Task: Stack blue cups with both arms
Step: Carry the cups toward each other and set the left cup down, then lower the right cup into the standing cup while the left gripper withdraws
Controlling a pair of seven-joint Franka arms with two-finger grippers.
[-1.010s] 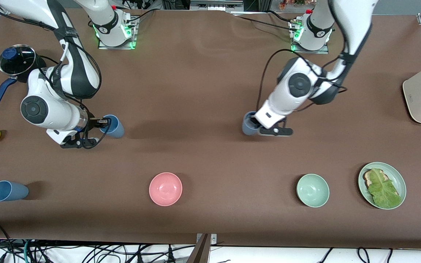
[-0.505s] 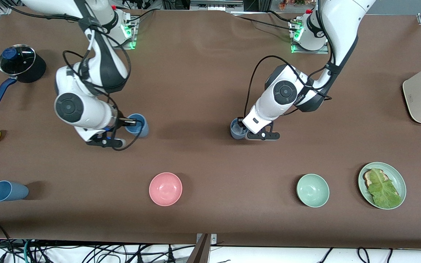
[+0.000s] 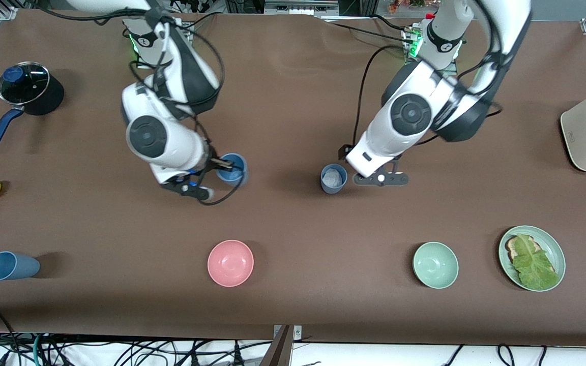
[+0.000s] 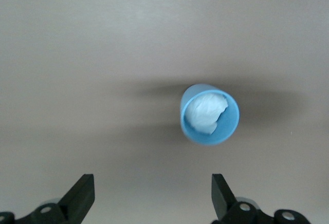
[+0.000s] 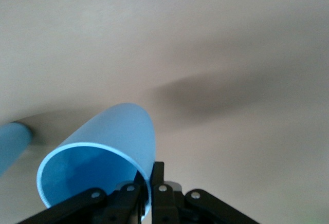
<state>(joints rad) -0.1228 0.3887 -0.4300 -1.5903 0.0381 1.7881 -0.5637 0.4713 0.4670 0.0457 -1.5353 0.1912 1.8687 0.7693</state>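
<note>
The right end effector is pinched on the rim of the bright blue cup, carried above the bench. The left end effector, spread and empty, hovers beside the grey-blue cup, which stands upright. A thin rim pinch could let the bright cup tilt and jam on the grey-blue cup's rim.

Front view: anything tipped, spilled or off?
One blue cup lies on its side at the right arm's end of the table, nearer the camera. The grey-blue cup stands upright with a whitish wad inside. Nothing looks spilled or damaged.
</note>
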